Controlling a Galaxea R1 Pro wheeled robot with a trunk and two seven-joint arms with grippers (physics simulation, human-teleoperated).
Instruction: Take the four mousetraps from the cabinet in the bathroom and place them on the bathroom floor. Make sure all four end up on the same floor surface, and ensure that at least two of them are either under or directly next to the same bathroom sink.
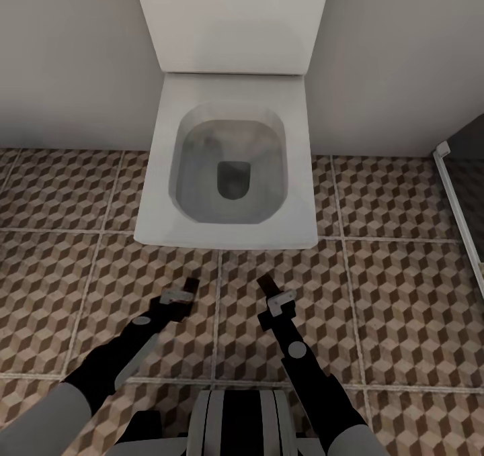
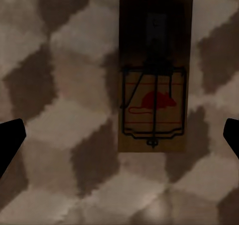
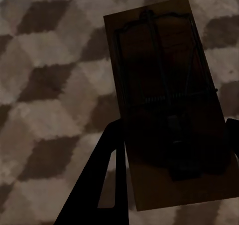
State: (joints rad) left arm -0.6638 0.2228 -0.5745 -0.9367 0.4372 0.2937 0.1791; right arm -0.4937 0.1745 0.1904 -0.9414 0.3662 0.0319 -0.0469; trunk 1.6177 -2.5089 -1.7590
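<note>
L end effector (image 2: 119,135) spread above a mousetrap (image 2: 154,75), R end effector (image 3: 174,150) pinching another mousetrap (image 3: 169,105) over bathroom floor (image 1: 396,288); risk: dropped by toilet (image 1: 228,174), not sink.

A toilet (image 1: 232,167) stands at 12 o'clock against the wall, on the bathroom floor (image 1: 403,295). Before it, 2 grippers hang over the tiles: the left gripper (image 1: 180,296) at 11 o'clock, the right gripper (image 1: 275,295) at 1 o'clock. A mousetrap (image 2: 153,75) lies flat on the floor beneath the left gripper; a second mousetrap (image 3: 169,100) sits between the right gripper's fingers (image 3: 107,175).
</note>
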